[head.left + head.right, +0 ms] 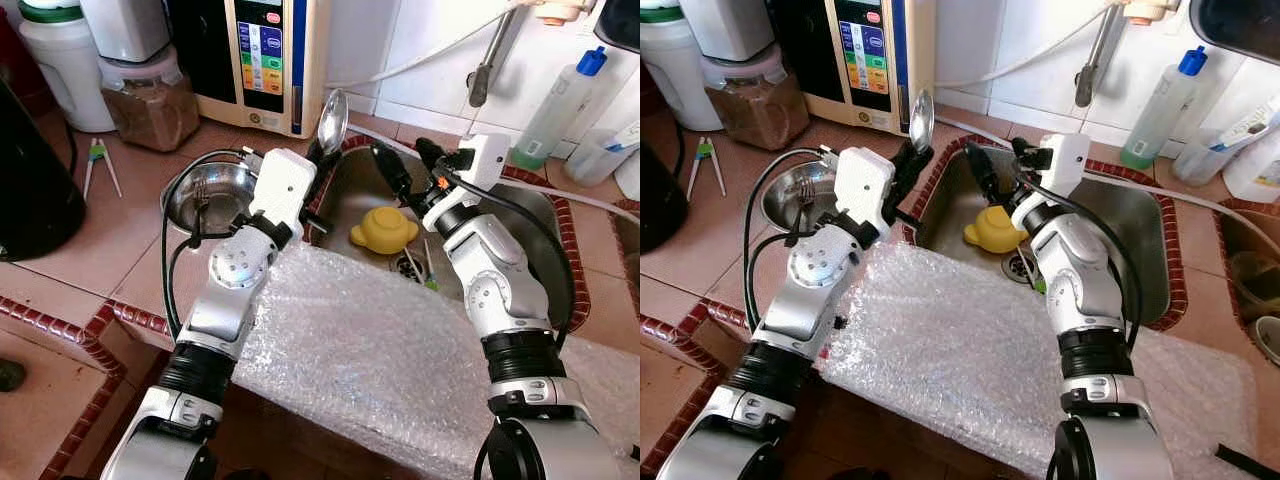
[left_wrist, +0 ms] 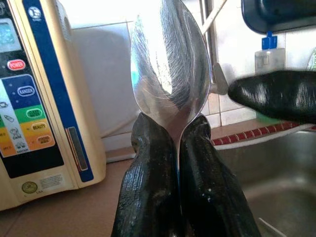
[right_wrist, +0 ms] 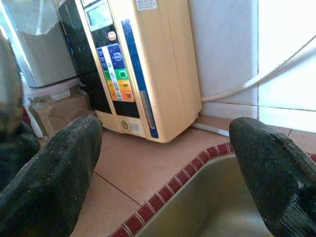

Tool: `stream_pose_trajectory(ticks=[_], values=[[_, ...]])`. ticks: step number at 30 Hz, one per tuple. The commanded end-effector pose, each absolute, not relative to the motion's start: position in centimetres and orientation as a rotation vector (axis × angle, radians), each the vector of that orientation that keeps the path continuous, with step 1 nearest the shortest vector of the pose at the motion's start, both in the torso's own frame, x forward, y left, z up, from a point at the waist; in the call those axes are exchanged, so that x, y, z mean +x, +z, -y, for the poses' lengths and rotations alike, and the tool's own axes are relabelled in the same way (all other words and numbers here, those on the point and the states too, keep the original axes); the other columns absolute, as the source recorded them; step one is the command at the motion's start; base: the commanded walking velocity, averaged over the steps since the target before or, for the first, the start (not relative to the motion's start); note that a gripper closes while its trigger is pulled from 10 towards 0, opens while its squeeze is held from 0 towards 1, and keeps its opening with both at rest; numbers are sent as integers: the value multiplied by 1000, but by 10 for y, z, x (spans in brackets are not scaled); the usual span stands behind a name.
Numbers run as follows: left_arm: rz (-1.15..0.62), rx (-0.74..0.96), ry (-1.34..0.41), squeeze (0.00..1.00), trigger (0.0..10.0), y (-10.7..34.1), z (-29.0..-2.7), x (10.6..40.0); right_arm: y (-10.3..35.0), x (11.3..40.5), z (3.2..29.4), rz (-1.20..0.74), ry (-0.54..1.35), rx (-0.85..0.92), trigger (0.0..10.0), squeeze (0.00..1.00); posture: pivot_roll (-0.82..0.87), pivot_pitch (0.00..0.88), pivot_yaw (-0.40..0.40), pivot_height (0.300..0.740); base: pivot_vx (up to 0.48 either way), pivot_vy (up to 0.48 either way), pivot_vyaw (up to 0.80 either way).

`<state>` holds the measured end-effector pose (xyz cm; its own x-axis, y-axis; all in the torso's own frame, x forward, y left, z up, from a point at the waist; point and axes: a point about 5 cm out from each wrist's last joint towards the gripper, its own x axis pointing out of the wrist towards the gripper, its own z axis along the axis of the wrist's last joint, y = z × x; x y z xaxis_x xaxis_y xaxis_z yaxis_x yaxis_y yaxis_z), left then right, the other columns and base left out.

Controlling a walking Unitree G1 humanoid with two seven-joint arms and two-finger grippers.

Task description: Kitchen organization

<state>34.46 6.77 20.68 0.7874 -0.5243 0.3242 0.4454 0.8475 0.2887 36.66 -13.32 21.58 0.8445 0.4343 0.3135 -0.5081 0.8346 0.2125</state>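
My left tool [image 1: 322,150] is clamped on a metal spoon [image 1: 333,120], fingers pinched together on the neck just below the bowl, so the bowl stands upright above the fingertips. Held at the left rim of the sink [image 1: 545,215], over the red-tile edge. Grip low on the neck keeps the bowl free and steady; good for a handover or a drop.

My right tool [image 1: 400,158] hangs over the sink, just beside the spoon, fingers well apart. In the left wrist view one right fingertip [image 2: 276,95] sits near the bowl, not touching. I judge it is posed to receive the spoon, or has just cleared off it; cannot tell which.

Steel bowl [image 1: 210,192] on the counter [image 1: 110,235] left of my left arm: likely a destination for cutlery. Yellow cup-like object [image 1: 383,229] lies in the sink near the drain. Bubble wrap [image 1: 380,350] is spread along the counter's front edge under both arms. A cream appliance with a button panel [image 1: 262,55] stands against the wall behind.

Risk: spoon slipping on its thin neck.
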Motion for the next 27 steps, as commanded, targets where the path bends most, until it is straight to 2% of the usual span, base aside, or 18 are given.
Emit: stream_pose_trajectory(ticks=[1, 4, 9, 17, 27], values=[[407, 232, -557, 0, 0, 201, -60, 341, 223, 365, 136, 284, 507, 323, 10000, 0, 34, 92, -44, 740, 0, 0, 0], [405, 255, -570, 0, 0, 197, -57, 338, 224, 364, 138, 289, 518, 346, 10000, 0, 33, 95, -42, 740, 0, 0, 0], [380, 358, -493, 0, 0, 189, -69, 342, 220, 361, 148, 251, 555, 303, 10000, 0, 29, 102, -42, 740, 0, 0, 0], [330, 373, -443, 0, 0, 182, -76, 349, 218, 351, 145, 233, 683, 230, 10000, 0, 23, 105, -41, 740, 0, 0, 0], [310, 383, -471, 0, 0, 172, -66, 345, 216, 341, 130, 205, 813, 252, 10000, 0, 23, 108, -42, 740, 0, 0, 0]])
